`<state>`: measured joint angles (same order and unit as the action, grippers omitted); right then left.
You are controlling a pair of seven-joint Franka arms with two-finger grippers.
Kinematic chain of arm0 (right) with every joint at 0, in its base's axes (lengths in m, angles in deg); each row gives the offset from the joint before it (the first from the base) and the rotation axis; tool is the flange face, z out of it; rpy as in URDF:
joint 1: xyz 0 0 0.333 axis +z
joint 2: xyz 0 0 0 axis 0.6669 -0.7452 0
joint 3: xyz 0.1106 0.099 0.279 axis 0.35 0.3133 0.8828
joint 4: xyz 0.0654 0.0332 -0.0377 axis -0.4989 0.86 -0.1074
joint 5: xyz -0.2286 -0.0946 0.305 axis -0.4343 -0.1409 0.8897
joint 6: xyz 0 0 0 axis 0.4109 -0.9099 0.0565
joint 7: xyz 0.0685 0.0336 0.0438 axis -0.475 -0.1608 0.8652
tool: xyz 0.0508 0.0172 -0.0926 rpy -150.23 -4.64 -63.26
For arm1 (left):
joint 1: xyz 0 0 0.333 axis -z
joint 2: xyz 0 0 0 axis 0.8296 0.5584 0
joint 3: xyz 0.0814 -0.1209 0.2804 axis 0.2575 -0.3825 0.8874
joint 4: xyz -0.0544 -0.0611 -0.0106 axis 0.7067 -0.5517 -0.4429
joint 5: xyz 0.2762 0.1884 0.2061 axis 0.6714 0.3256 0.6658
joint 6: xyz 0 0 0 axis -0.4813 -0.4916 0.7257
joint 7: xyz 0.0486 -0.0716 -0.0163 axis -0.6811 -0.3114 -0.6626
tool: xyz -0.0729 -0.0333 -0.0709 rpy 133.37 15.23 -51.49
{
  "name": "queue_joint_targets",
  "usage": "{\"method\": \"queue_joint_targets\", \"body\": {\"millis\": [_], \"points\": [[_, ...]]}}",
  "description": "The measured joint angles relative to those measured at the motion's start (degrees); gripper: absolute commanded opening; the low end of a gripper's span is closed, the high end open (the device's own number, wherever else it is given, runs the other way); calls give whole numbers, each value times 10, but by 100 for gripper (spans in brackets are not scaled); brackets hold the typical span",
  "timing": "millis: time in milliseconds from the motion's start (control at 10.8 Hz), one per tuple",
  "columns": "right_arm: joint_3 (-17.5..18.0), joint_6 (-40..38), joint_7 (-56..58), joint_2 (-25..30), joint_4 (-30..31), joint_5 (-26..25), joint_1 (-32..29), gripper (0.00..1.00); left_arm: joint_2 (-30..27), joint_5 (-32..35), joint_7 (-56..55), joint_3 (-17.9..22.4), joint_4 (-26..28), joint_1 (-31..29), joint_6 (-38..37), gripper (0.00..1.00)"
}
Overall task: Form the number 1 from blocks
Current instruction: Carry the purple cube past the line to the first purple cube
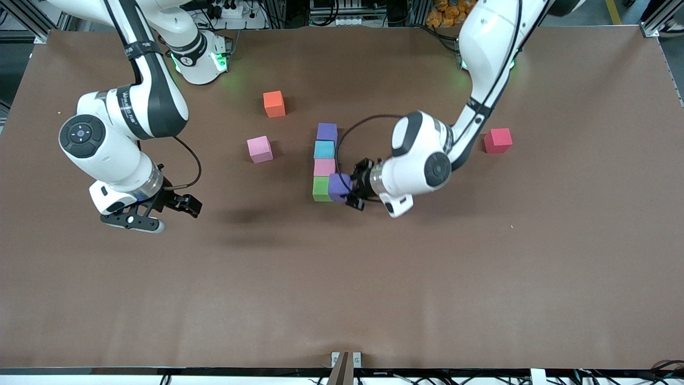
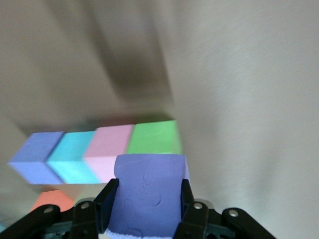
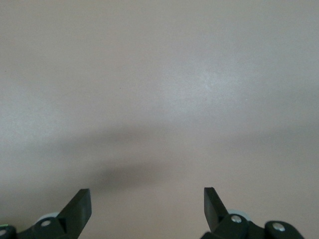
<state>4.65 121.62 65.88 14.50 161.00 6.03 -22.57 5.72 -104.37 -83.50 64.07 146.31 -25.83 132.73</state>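
Purple block [image 1: 339, 186] clamped in left gripper [image 1: 353, 190], beside green block [image 1: 320, 189]

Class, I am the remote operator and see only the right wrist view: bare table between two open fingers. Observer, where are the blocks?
Observer: Four blocks, purple, blue, pink and green, form a column mid-table.
Operator: Is the other arm busy?
Observer: Yes, the left tool is shut on a second purple block, beside the green one.
Operator: Any loose blocks?
Observer: An orange block, another pink block and a red block lie apart from the column.
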Motion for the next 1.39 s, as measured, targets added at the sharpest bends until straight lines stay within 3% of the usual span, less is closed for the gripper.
{"method": "queue_joint_targets", "body": {"millis": [278,742,1391], "points": [[0,2,-4,-1,0,0,0,100,-63,0,0,-25,75,6,0,0],[0,0,-5,-1,0,0,0,100,-73,0,0,-100,103,12,11,0],[-1,-21,-18,-1,1,0,-1,100,-73,-2,-3,-202,197,15,156,0]]}}
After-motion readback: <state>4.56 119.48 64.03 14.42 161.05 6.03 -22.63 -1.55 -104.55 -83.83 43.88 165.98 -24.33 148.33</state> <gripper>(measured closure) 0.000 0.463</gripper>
